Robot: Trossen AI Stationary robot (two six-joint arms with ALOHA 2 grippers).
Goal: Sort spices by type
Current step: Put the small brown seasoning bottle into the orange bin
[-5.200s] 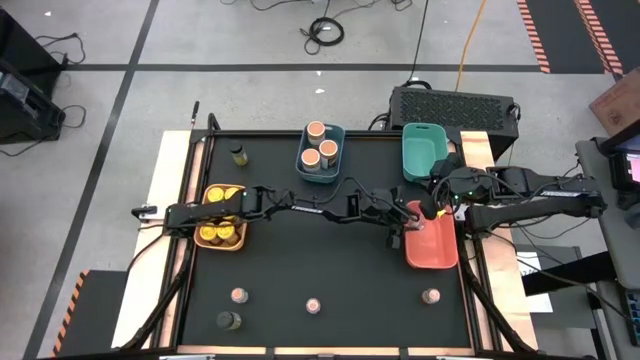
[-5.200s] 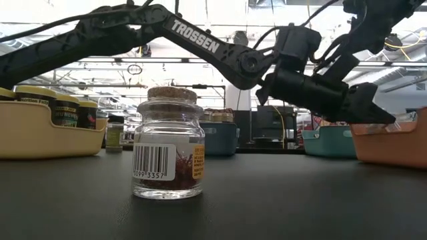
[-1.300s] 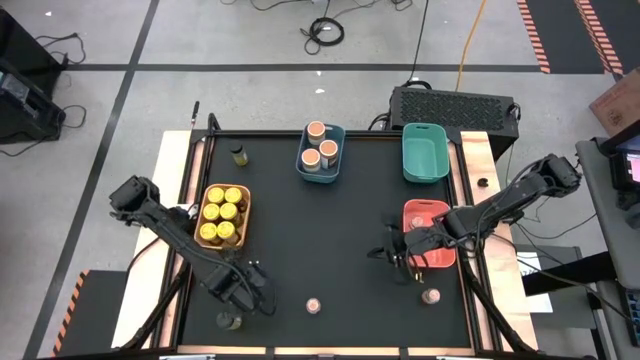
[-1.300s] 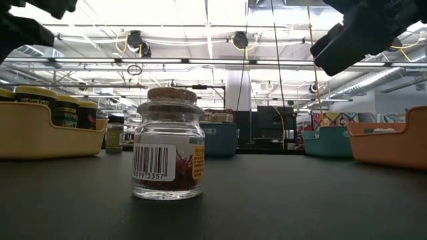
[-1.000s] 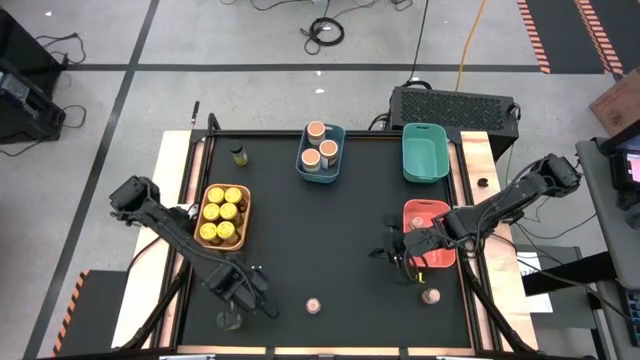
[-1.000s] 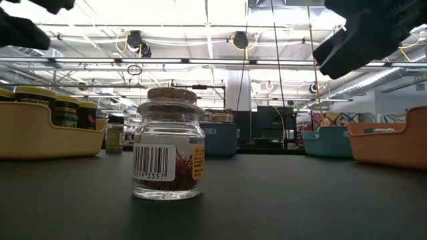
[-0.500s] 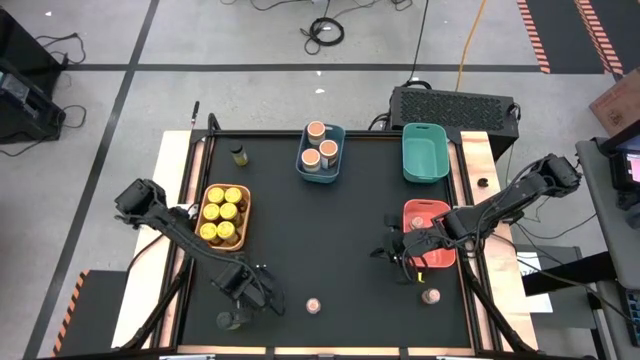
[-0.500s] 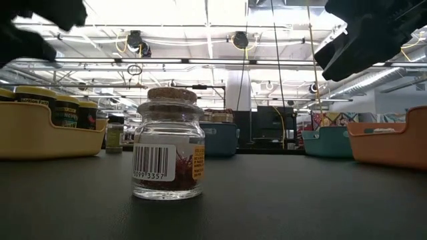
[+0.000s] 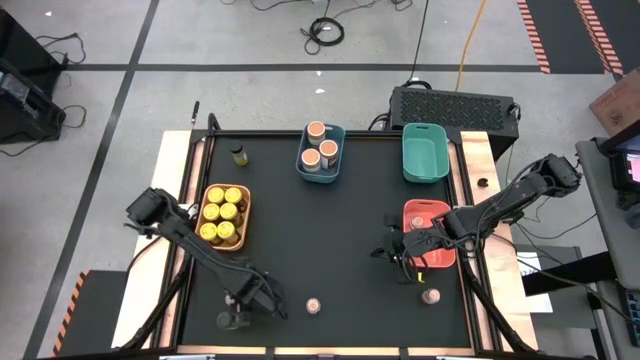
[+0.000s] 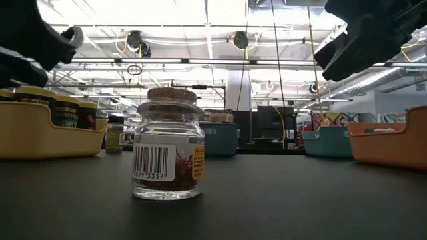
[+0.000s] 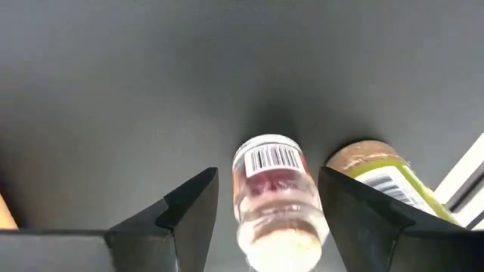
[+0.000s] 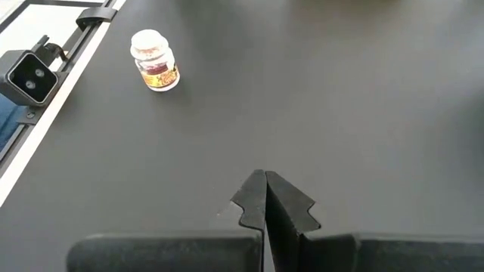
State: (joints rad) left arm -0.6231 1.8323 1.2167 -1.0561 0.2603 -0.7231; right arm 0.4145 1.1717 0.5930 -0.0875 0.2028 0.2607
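Cork-topped jar (image 11: 276, 196) sits between the left hand's (image 11: 266, 208) parted fingers; right hand (image 12: 265, 198) is pressed together.

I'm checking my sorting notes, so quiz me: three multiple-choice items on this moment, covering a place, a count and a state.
1. The left hand is: A raised above a bin; B straddling a small cork-topped jar; C off the table.
2. Yellow-lidded jars in the orange bin: A four; B six; C eight.
3. The right hand is: A open; B shut on a jar; C shut, empty.
Key: B, the jar sits between its tips. B, there are two columns of three. C, its tips meet with nothing between.
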